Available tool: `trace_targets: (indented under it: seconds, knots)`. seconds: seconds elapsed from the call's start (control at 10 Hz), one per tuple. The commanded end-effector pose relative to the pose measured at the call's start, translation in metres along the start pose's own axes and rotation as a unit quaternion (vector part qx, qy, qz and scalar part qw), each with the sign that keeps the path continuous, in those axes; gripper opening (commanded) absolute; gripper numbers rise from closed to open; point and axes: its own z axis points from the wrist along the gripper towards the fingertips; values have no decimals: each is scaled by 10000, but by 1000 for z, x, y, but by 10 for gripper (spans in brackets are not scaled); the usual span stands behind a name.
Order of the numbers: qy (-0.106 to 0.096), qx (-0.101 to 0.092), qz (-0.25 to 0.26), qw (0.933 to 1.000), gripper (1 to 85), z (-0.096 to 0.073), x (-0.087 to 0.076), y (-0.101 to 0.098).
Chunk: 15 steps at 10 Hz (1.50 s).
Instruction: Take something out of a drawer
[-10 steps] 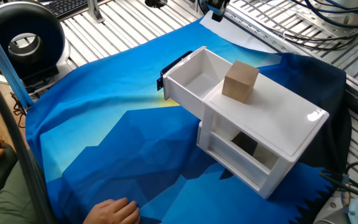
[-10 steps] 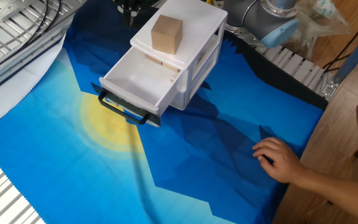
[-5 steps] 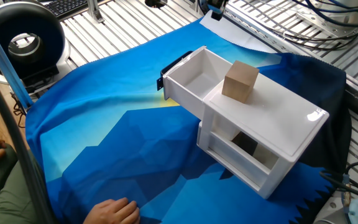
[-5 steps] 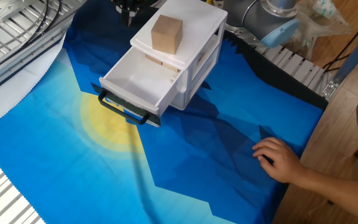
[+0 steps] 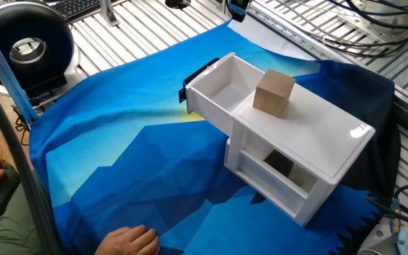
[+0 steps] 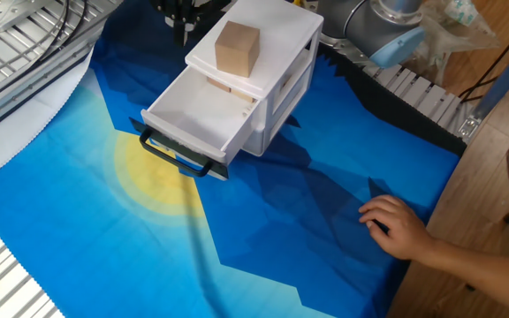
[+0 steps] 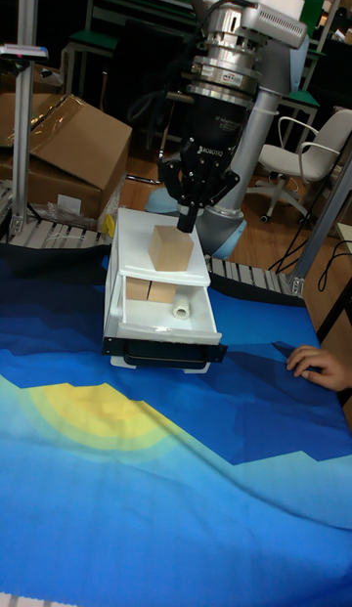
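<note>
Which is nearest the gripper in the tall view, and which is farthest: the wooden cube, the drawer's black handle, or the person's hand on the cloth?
1. Wooden cube, on top of the white drawer unit, right below the gripper.
2. Black handle, at the front of the open drawer, lower in the picture.
3. Person's hand, on the cloth at the right edge.

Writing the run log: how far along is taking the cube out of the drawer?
Done: the drawer is pulled open and the wooden cube sits on top of the white unit. The end effector hangs above, holding nothing. Little seems left.
</note>
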Motion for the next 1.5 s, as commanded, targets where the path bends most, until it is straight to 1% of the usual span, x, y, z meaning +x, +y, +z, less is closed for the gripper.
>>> trace_targets:
  seconds: [0.0, 0.1, 0.2, 0.3, 0.4, 0.5, 0.6, 0.7, 0.8, 0.9, 1.0, 1.1, 1.2, 1.3, 1.4]
  knots:
    - [313, -37, -48, 9995, 10, -2, 17, 2]
    - [453, -28, 47, 9990, 10, -2, 24, 1]
    - [410, 15, 188, 9990, 10, -2, 22, -1]
    - [387, 94, 219, 9990, 10, -2, 20, -5]
    - [399, 76, 346, 9986, 10, -2, 21, -3]
    - [351, 187, 271, 9988, 10, -2, 19, -9]
    - [332, 87, 232, 9991, 10, -2, 18, -4]
    - [428, 90, 179, 9989, 10, 9, 16, -10]
    - [437, 18, 162, 9989, 10, 24, 10, -12]
    - [389, -135, 166, 9990, 10, 39, 2, -7]
    - [424, -203, 153, 9988, 10, 57, -2, -6]
    - [579, -355, 291, 9973, 10, 72, 0, 0]
    - [682, -482, 565, 9949, 10, 85, 2, 6]
    - [766, -424, 875, 9923, 10, 92, 6, 5]
    - [939, -275, 1067, 9895, 10, 88, 17, 0]
